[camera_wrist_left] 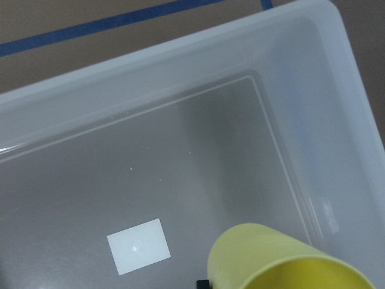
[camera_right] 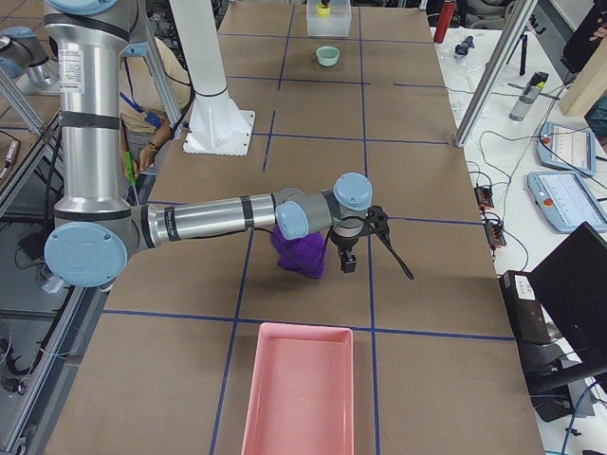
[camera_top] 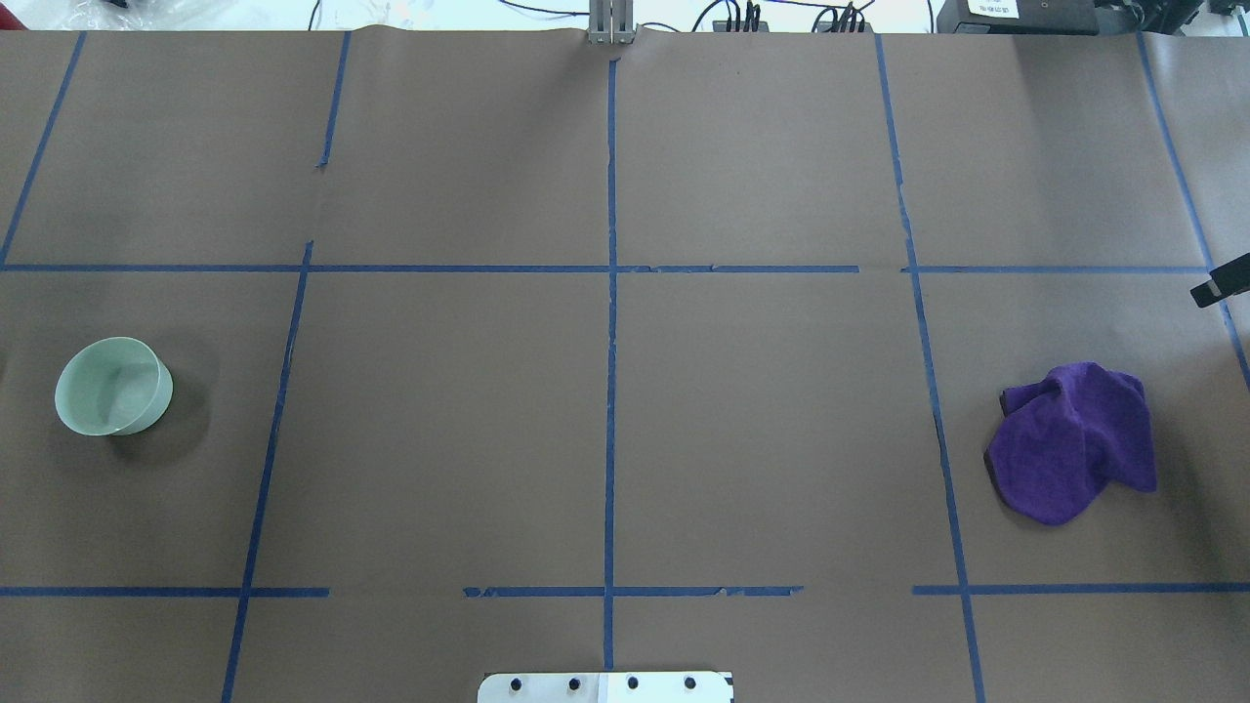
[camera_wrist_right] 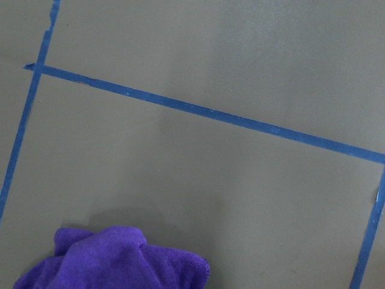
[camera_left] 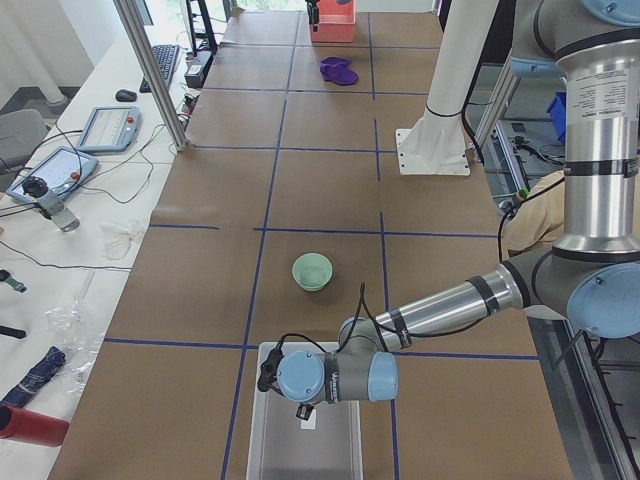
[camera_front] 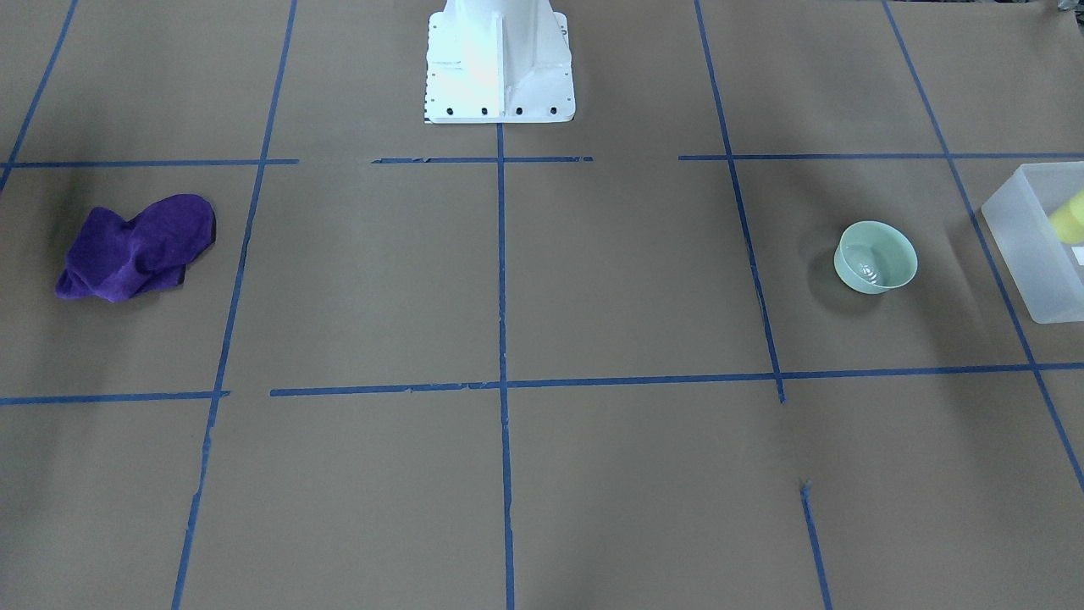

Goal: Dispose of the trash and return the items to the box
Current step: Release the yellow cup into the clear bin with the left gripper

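Note:
The yellow cup (camera_wrist_left: 264,253) hangs tilted over the inside of the frosted box (camera_wrist_left: 180,72), close under the left wrist camera. My left gripper (camera_left: 300,408) is above the box (camera_left: 275,440) and shut on the cup, with its fingers mostly hidden. The cup also shows at the box's edge (camera_front: 1069,216). The mint-green bowl (camera_front: 875,257) stands upright on the table beside the box (camera_front: 1020,246), also seen from overhead (camera_top: 112,386). My right gripper (camera_right: 377,248) hovers just past a purple cloth (camera_right: 299,251); I cannot tell whether it is open or shut.
The crumpled purple cloth (camera_top: 1074,439) lies on the robot's right side of the table. A pink tray (camera_right: 299,389) stands at the table's right end. The white robot base (camera_front: 500,68) is at the middle of the near edge. Blue tape lines grid the brown tabletop.

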Tool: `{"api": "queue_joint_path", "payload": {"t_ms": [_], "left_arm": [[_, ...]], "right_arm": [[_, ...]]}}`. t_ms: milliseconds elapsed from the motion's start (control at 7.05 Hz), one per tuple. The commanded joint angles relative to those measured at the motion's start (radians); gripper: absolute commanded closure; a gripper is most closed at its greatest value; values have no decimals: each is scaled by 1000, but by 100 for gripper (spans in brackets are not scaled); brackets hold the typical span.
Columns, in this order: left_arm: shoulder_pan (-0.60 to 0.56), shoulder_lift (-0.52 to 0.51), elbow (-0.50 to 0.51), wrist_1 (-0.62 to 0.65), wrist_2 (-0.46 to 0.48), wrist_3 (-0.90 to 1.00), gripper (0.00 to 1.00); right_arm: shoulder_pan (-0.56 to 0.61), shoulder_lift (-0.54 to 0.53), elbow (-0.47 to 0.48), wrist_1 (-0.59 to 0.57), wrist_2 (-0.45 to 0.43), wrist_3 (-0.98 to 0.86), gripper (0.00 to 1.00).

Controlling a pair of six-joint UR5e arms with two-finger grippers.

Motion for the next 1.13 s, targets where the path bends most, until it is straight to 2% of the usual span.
{"api": "queue_joint_path", "payload": {"t_ms": [0,142,284,425,567,709,851,993], "left_arm": [[26,-5,26,0,-1,-3,82],[28,-5,29,0,-3,-4,65],[31,-5,32,0,-3,-3,56],[31,-8,32,0,-1,-4,31],[31,-10,-5,-2,2,-19,0],[29,-10,-85,1,11,-64,0],[5,-11,-194,6,32,-126,0],[-3,2,-314,12,99,-271,0]], "right_arm": [[-8,0,-2,-2,-1,1,0],[-9,0,-4,-2,-4,-1,0],[-11,0,-4,0,-6,1,0],[-11,1,-2,0,-6,1,0],[-15,2,-1,0,-10,19,0],[-32,6,8,17,-13,126,0],[-40,-3,9,94,-14,221,0],[-108,-35,12,183,-15,395,0]]}}
